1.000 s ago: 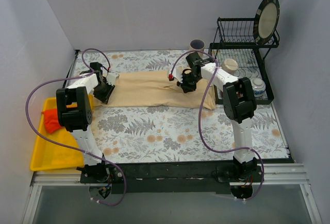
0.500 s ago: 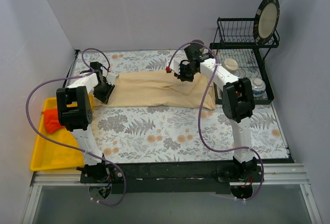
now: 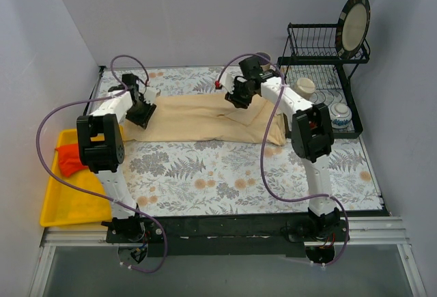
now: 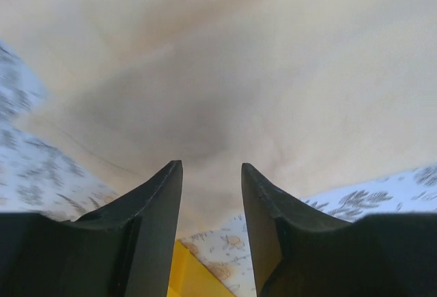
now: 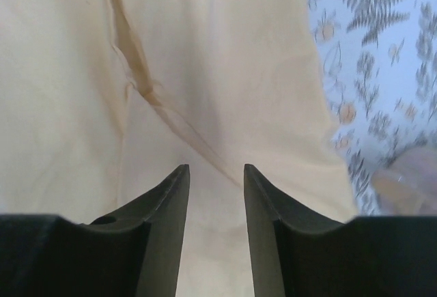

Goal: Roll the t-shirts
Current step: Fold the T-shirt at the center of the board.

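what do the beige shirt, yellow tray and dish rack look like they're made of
Beige shirt: soft matte cloth, likely cotton; it creases and folds. Yellow tray: probably moulded plastic, smooth with a uniform colour. Dish rack: thin black wire, likely coated metal.

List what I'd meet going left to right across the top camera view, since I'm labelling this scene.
In order: yellow tray → left gripper → right gripper → dish rack.
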Motion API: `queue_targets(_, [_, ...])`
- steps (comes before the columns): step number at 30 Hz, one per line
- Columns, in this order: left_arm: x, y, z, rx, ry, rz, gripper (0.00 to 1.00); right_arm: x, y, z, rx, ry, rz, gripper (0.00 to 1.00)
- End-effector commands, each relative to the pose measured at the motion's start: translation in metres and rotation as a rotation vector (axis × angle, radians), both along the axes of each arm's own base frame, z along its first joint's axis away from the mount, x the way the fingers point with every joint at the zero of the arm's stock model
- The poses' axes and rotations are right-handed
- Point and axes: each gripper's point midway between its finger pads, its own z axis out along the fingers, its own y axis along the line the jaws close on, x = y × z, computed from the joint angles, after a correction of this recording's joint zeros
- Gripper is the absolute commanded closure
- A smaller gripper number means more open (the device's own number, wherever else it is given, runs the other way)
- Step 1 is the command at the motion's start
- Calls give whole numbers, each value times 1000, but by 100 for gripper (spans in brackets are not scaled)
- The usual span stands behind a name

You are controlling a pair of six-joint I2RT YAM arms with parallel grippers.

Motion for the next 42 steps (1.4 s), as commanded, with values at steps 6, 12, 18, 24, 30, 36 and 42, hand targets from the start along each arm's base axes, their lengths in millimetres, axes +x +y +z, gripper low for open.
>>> queue_targets(6, [100,-111,127,-160,-351,-226,47,-31,-90,63,104,184,-368,55])
queue_targets(12, [66,-258,134,-397,-344,-533,53,-57,-138,84,116,176,-485,57])
queue_targets(18, [25,-372,112,-522,-277,-676,61,-63,-176,106,144,155,-628,57])
queue_targets(24, [-10,-432,79,-497,-232,-765,65,-60,-199,122,190,138,-698,57])
queue_targets(30, [2,-449,50,-418,-262,-755,68,-62,-207,121,213,161,-710,57])
queue_targets(36, [13,-445,45,-394,-272,-729,72,-70,-205,117,227,187,-700,58])
queue_targets(42, [19,-444,45,-429,-262,-690,72,-71,-204,112,230,200,-703,58])
